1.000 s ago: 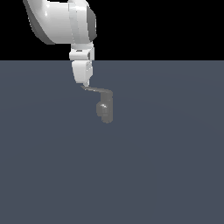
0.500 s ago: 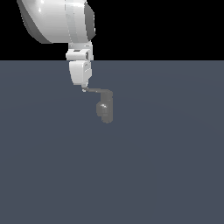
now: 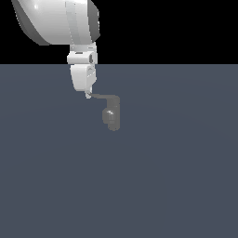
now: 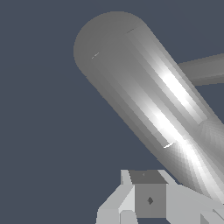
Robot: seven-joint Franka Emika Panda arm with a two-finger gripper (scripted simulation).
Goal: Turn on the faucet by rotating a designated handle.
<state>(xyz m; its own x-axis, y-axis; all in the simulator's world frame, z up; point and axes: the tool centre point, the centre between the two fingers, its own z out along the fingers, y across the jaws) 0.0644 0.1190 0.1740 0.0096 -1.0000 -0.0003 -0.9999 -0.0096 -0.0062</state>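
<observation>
A broad dark slate floor [image 3: 176, 186] fills the lower part of the room, with black above it. From the top corner on the exterior view's left hangs the big white arm [image 3: 56, 21], pointing straight down. Next in size is the faucet [image 3: 112, 114], a dull grey upright block with a rounded bulge on its front, standing on the floor near the middle. Its handle [image 3: 98, 97] (a thin grey lever) juts from the top of the body toward the exterior view's left. The gripper [image 3: 87, 94] meets the lever's far tip; whether its fingers are spread or closed, or grasp anything, I cannot tell. In the wrist view a thick glossy grey cylinder [image 4: 144, 100] crosses close to the camera, pale finger parts [image 4: 148, 197] below it.
</observation>
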